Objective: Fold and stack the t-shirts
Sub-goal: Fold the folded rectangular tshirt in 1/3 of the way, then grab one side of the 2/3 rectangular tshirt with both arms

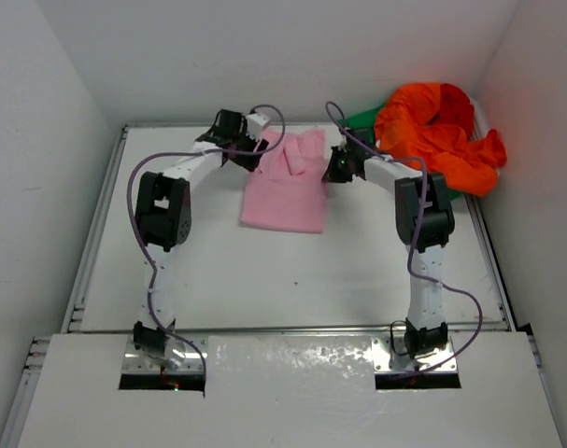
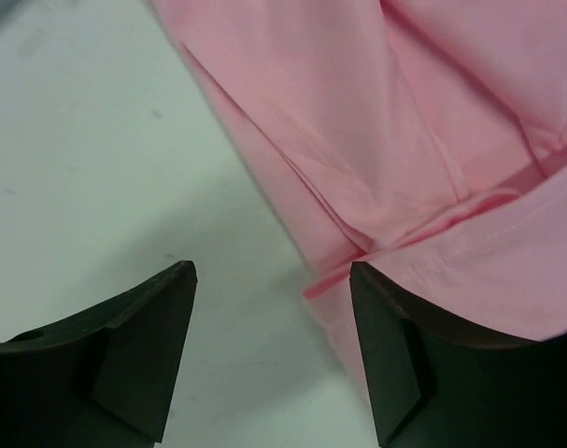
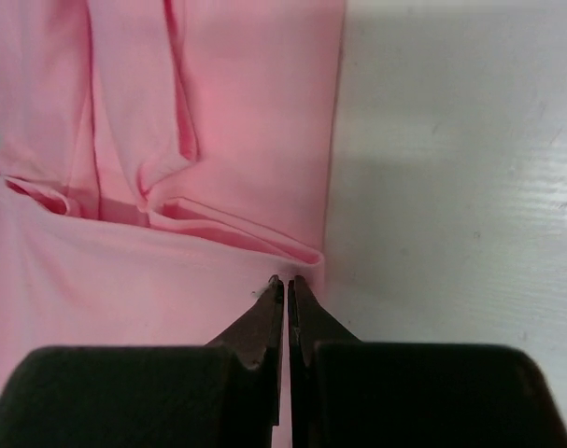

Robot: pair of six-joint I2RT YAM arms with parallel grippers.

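The pink t-shirt [image 1: 285, 194] lies on the white tabletop [image 1: 264, 271], in its far half and about midway between the left and right edges. Its near hem is straight and flat. Its far end is narrower and rumpled, with cloth lying in layers there.

The left gripper [image 2: 272, 271] sits at the far left corner of the pink t-shirt, low over the tabletop. Its two dark fingers [image 2: 143, 355] are spread well apart. Bare tabletop fills most of the gap between them. The shirt's folded edge runs down into the gap beside the right-hand finger, and pink cloth lies behind that finger. Nothing is pinched between the two.

The right gripper [image 3: 286, 282] sits at the far right corner of the same shirt. Its fingers are pressed together with only a thin seam showing between them. The tips meet just at the shirt's right edge, where one folded layer lies across another. I cannot tell whether any cloth is caught between the tips. To their right is bare tabletop.

The orange t-shirt [image 1: 437, 131] is heaped loosely at the far right corner of the tabletop, well apart from the pink one. A strip of the green t-shirt [image 1: 362, 119] shows at the left side of that heap, partly under the orange cloth.
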